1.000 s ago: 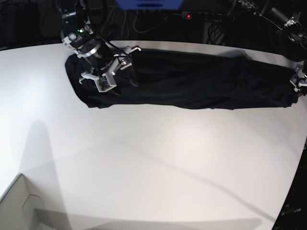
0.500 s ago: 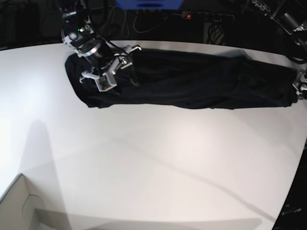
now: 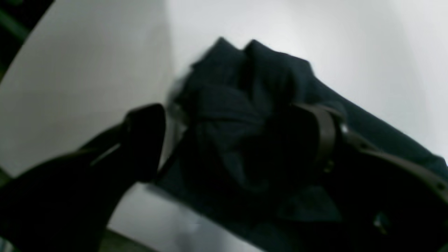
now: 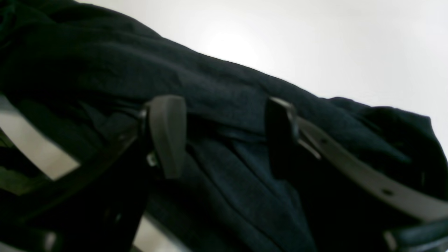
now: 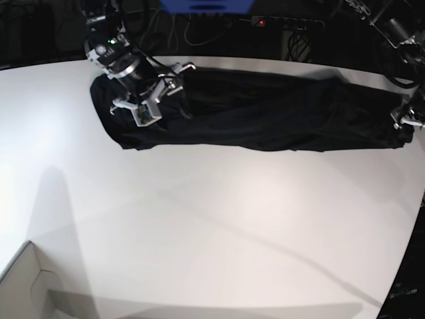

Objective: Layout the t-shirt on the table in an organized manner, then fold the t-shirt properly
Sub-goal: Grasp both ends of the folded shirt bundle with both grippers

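A: Item one, largest?

B: The table (image 5: 212, 219): broad white top with a curved edge, mostly bare in front.

A: Item two?

B: The t-shirt (image 5: 265, 109): black, thin fabric, stretched in a long rumpled band across the far side of the table, one end at each arm. In the left wrist view its end is bunched into a creased heap (image 3: 238, 105) lying on the white surface.

A: Item three?

B: A pale cardboard box corner (image 5: 23, 286), at the near edge of the base view, well apart from the shirt.

A: The arms?

B: The right gripper (image 5: 149, 100) is over the shirt's end on the base view's left. Its fingers (image 4: 168, 134) stand wide apart, with folds of cloth lying between and behind them; nothing is pinched.

A: And the other?

B: The left gripper (image 5: 406, 119) is at the opposite end, by the table's edge. Its jaws are spread wide, either side of the bunched cloth, not closed on it.
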Available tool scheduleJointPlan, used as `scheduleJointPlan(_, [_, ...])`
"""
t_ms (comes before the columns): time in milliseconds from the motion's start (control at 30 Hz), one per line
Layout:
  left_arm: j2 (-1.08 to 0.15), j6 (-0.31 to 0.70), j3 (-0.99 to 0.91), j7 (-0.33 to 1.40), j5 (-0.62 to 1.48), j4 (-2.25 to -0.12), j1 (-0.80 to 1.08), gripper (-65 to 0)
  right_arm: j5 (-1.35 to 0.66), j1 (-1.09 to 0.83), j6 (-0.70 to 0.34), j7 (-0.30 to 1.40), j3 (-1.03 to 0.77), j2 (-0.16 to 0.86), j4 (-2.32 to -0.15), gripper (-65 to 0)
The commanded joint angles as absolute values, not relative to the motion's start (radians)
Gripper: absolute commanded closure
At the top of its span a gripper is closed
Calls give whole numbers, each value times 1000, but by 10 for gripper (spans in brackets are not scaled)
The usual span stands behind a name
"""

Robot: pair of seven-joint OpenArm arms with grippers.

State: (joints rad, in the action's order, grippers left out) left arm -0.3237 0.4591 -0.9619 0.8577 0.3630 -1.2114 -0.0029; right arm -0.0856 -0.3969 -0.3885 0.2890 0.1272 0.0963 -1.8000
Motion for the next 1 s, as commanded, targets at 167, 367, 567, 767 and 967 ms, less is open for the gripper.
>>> scheduleJointPlan(167, [-366,470,-883,796,372,-1225,19,-521,-101,-394,-390,263,127,94,-1821,-362])
scheduleJointPlan(367, [-367,470,-834,707,372,-1225,73,-521,-101,-394,-390,263,125,96,-1821,-362])
scheduleJointPlan(567, [-364,481,-842,700,314,-1139,65,-521,-101,-395,-390,263,125,96,-1821,-362])
scheduleJointPlan(767, [-367,483,-837,699,311,-1073,64,-517,-101,-395,-390,263,125,97,-1821,-362])
scheduleJointPlan(967, [-363,484,-835,699,311,-1070,62,-412,-101,-395,-390,263,125,99,-1822,-362])
